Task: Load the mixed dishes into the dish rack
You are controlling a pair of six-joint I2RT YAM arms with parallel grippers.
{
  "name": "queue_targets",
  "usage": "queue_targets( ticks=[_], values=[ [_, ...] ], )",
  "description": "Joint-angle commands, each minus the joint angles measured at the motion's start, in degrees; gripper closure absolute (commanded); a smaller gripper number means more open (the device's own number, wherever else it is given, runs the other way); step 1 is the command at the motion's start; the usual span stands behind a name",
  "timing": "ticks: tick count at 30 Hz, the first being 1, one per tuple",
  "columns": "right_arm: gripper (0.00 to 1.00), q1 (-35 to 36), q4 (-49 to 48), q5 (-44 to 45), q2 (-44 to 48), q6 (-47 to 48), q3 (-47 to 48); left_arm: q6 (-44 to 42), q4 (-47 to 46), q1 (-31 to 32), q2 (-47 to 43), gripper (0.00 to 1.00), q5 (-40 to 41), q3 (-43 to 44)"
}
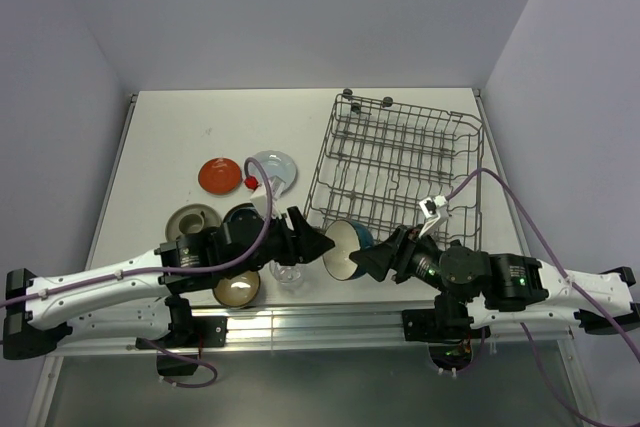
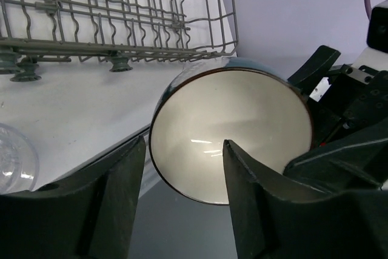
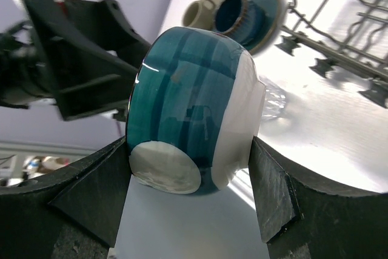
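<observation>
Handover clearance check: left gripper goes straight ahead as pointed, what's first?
The bowl, its cream inside facing the left gripper, clamped in the right gripper. It looks close, but depth is unclear.

no readable text, no legible labels

We see two arms of one build. The left arm (image 1: 100, 282) and the right arm (image 1: 585, 292) both wear long white shells, with rounded black joint housings between them. Each stands on a black clamp-like base (image 1: 185, 332) at the near edge of the surface (image 1: 170, 137). A thin mauve cable (image 1: 262, 232) runs along the left arm. A like cable (image 1: 527, 227) loops off the right arm to a small white plug (image 1: 432, 209). Small green lights (image 1: 515, 269) glow on the right arm's dark housings. The left pincer (image 2: 183, 144) and the right pincer (image 3: 188, 144) have broad, matt black, wedge-shaped fingers (image 3: 273, 192).
</observation>
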State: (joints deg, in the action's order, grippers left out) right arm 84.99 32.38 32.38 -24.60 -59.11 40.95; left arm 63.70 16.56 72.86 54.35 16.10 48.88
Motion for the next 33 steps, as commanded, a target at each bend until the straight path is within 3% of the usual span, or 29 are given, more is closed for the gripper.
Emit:
queue_targets(
  ticks=[1,8,11,17,21,26,33],
  values=[
    [1.00,0.3,-1.4,4.4,-0.6,-0.8,3.3,0.2,-1.9,-1.2,-2.1,0.39,-0.7,1.1],
    [1.00,-0.8,5.9,10.1,-3.4,-0.5,7.6,1.5,5.2,-3.2,-2.1,0.38,4.1,2.8],
    [1.00,-4.7,7.8,9.5,-6.1,2.1,10.6,1.6,7.1,-3.8,-1.1,0.38,5.3,3.3],
    [1.00,-25.6,6.5,-2.2,-12.4,12.6,14.2,1.7,8.0,-4.3,0.1,0.38,5.5,3.4],
    [1.00,-37.9,7.5,-5.5,-20.3,18.6,19.2,1.3,10.0,-4.4,-0.4,0.38,6.6,3.9],
    [1.00,-50.8,10.2,-2.0,-34.8,25.9,28.2,0.5,12.1,-4.4,-2.0,0.39,8.0,4.7],
    [1.00,-59.8,12.4,4.2,-49.6,31.7,39.8,-1.3,11.7,-4.5,-4.2,0.39,6.8,3.9]
  ],
)
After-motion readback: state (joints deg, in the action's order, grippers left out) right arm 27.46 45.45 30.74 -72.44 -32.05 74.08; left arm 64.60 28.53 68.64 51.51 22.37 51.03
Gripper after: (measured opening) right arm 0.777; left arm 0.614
